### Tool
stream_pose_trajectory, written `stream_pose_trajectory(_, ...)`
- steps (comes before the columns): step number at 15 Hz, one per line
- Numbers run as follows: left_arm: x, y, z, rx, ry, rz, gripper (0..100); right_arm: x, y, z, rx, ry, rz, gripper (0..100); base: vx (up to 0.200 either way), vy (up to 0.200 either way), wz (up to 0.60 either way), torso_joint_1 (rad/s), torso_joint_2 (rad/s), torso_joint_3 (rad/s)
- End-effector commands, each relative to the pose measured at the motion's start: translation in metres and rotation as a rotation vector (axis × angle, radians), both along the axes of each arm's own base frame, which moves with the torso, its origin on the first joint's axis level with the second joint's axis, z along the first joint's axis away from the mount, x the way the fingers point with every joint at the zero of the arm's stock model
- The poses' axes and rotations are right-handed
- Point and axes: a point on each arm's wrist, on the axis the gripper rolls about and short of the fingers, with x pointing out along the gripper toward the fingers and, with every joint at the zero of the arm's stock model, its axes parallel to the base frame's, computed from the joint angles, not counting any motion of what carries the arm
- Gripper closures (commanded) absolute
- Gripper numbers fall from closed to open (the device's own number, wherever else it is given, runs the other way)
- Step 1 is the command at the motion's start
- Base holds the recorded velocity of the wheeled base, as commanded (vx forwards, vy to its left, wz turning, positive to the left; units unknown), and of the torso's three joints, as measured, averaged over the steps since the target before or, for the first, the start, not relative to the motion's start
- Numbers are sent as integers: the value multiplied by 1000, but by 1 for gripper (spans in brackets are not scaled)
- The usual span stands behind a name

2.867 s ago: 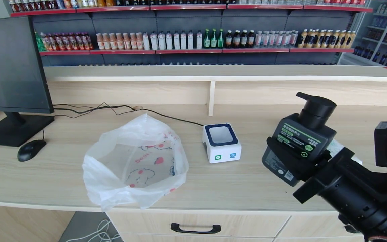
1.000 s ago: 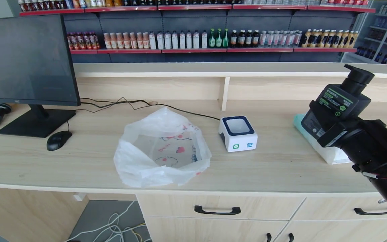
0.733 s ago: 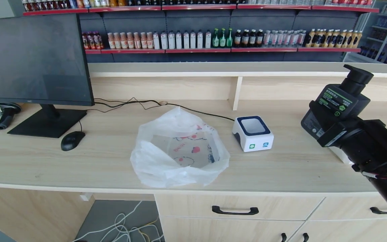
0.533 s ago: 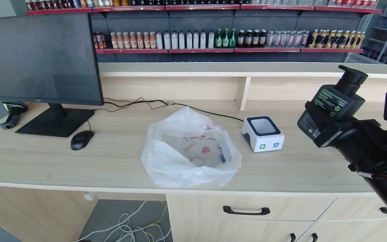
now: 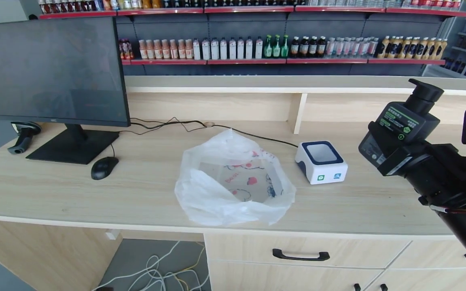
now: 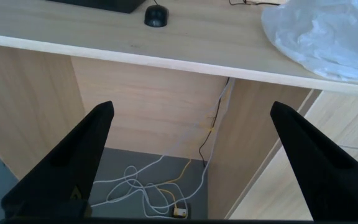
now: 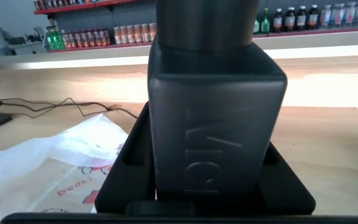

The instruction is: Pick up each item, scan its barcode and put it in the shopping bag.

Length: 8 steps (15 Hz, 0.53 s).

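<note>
Right hand around black bottle

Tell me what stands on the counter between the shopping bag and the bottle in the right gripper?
The white barcode scanner stands there, beside the shopping bag, left of the bottle; the head view shows it.

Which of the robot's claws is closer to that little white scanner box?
Right. The right gripper holds a dark pump bottle above the counter, right of the scanner; the left gripper hangs below the counter edge, farther off.
</note>
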Motion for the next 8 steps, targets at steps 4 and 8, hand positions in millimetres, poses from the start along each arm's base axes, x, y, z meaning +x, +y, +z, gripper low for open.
stream_pose_trajectory(4,0,0,0,-2,0,1,0,0,0,0,-2,1,0,100,0,0,600,0,6,1)
stream_pose_trajectory(8,0,0,0,-2,0,0,0,0,0,0,6,3,6,100,0,0,300,-4,4,2)
